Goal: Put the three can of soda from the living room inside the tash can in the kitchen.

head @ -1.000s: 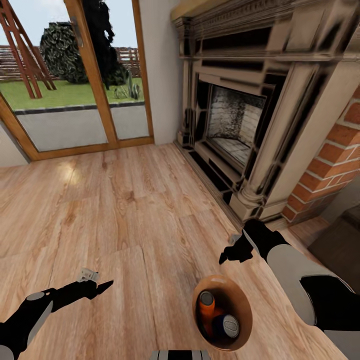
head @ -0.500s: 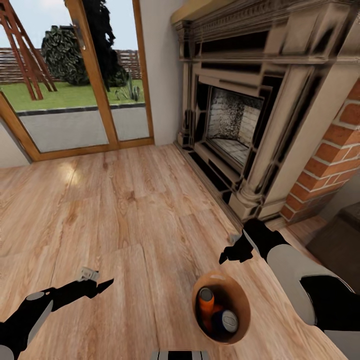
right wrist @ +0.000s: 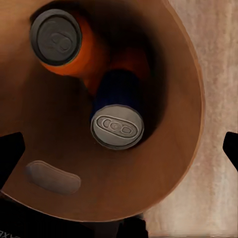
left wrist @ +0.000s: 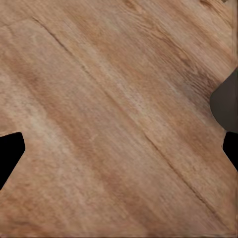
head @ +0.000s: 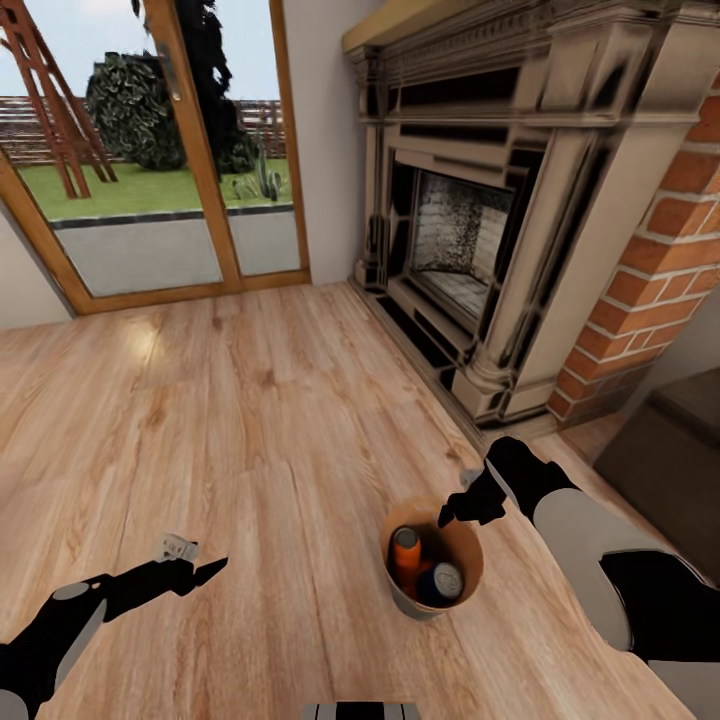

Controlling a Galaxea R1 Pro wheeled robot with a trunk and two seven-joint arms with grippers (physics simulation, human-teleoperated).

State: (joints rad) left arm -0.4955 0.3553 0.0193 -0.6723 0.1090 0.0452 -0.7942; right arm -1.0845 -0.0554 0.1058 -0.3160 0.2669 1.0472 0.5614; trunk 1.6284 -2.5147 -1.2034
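The trash can (head: 432,556) stands on the light wood floor (head: 250,420) of the living room, near the fireplace (head: 470,240) and the glass doors (head: 150,150), with an orange soda can (head: 405,553) and a blue soda can (head: 444,581) leaning side by side inside it, silvery tops up. The right gripper (head: 458,512) hangs just over the bin's rim with its fingers spread and holding nothing. The left gripper (head: 200,572) is well apart over bare floor, also spread and holding nothing.
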